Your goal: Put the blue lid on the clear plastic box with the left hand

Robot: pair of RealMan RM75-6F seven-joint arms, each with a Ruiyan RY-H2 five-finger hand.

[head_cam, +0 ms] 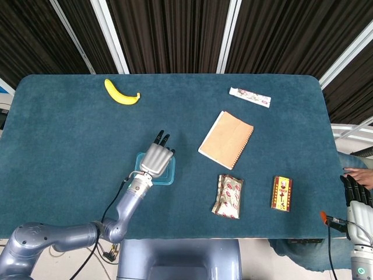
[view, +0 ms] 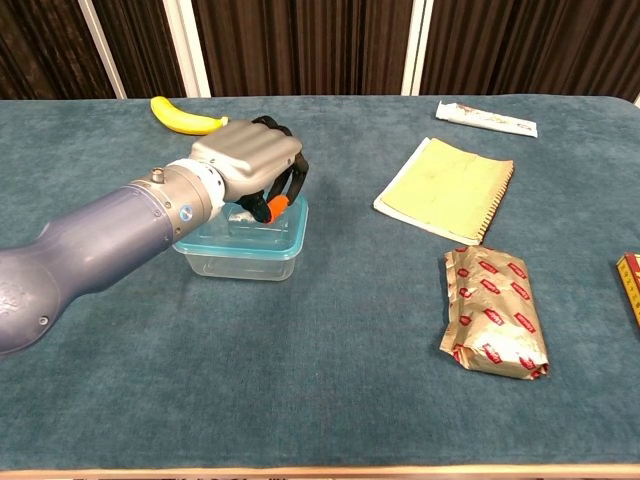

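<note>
— What's the setting?
— A desk [head_cam: 70, 140] under teal cloth, dark slatted wall behind. A banana [head_cam: 121, 93], a tube [head_cam: 249, 97], a notebook [head_cam: 226, 139], a foil packet [head_cam: 228, 196] and a small red-and-yellow box [head_cam: 281, 193] lie on it

— And the left hand [view: 248, 160]?
— Over the clear plastic box [view: 243, 248], fingers curled down onto the blue lid [view: 291, 225], which sits on the box's rim. Whether it grasps the lid or only presses, I cannot tell

— The right hand [head_cam: 356, 198]?
— At the desk's right edge, low in the head view; it is open and empty
</note>
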